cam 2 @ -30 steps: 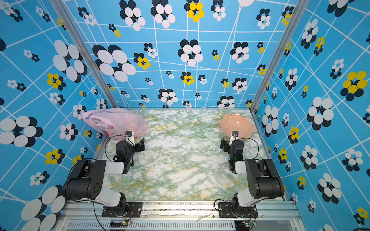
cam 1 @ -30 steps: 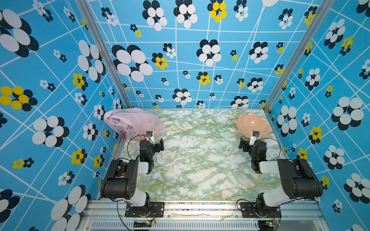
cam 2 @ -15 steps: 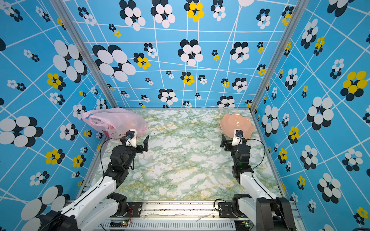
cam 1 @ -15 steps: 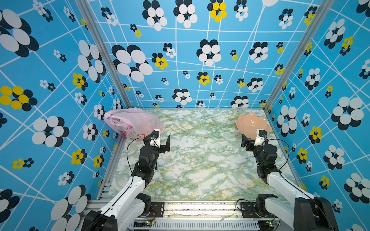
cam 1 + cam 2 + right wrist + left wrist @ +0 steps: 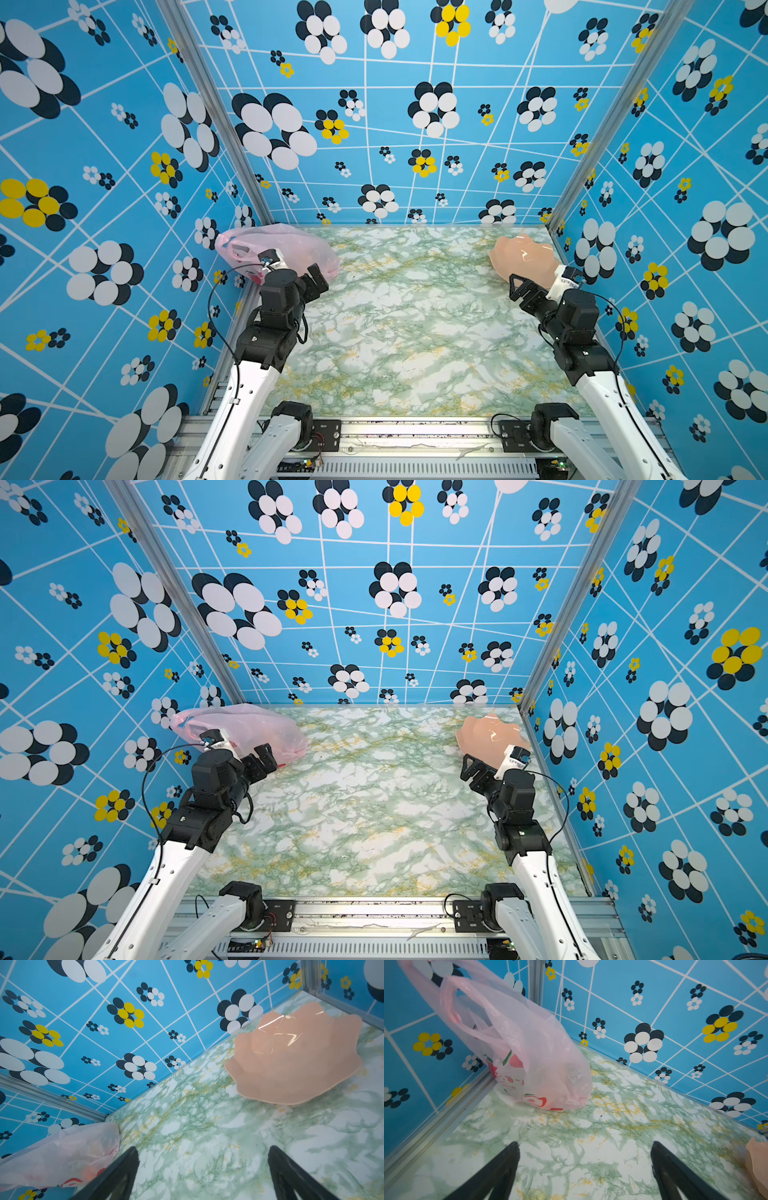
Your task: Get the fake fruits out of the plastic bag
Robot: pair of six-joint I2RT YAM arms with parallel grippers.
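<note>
While the green-marbled bench [image 5: 415, 332] carries everything, you have the plastic bag [image 5: 299, 245] slumped in its far left corner, with the loop handles leaning up against the left wall. The peach dish [image 5: 523, 257] sits in the far right corner, well apart from the bag. Your left pincer [image 5: 584, 1147] hangs over the bench near the bag without touching it, jaws spread wide and holding nothing. Your right pincer [image 5: 202, 1148] is near the dish, likewise wide and empty. The fake fruits [image 5: 566, 1078] are inside the bag, showing only as dim lumps through the pink film.
</note>
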